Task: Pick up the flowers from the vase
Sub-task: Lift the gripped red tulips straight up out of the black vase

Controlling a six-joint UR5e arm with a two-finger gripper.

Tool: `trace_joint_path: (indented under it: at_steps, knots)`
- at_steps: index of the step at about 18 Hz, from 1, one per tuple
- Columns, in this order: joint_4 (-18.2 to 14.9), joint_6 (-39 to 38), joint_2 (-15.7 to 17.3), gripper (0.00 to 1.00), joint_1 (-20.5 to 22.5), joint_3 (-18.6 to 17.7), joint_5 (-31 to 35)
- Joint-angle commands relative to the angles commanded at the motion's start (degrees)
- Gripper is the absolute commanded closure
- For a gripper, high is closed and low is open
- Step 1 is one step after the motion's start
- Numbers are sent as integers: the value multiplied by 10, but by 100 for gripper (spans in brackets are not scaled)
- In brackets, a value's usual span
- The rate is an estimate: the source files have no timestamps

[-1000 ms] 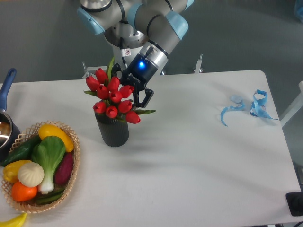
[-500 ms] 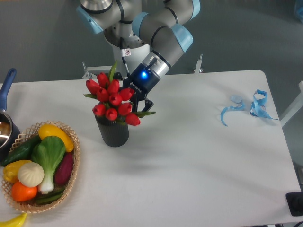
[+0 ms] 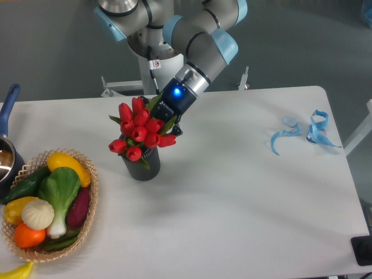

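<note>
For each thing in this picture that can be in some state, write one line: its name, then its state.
Flowers: bunched, tilted to the left, lower ends inside the vase.
Vase: upright on the table.
Gripper: at the flowers, its fingers hidden by the blooms; open or shut cannot be told.
Basket: full of toy vegetables.
Ribbon: lying loose and curled on the table.
Pot: at the left edge, mostly cut off.

A wicker basket (image 3: pixel 87 212) of toy vegetables (image 3: pixel 55 195) sits at the near left of the white bench (image 3: pixel 232 197). A blue-handled pan (image 3: pixel 7 131) lies at the left edge. Blue ribbon scraps (image 3: pixel 305 132) lie far right.
</note>
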Motion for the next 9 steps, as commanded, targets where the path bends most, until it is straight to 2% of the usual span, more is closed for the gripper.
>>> trace_joint_path:
  at_steps: [9]
  knots:
    - [0,-80,55,99,27,10,-42]
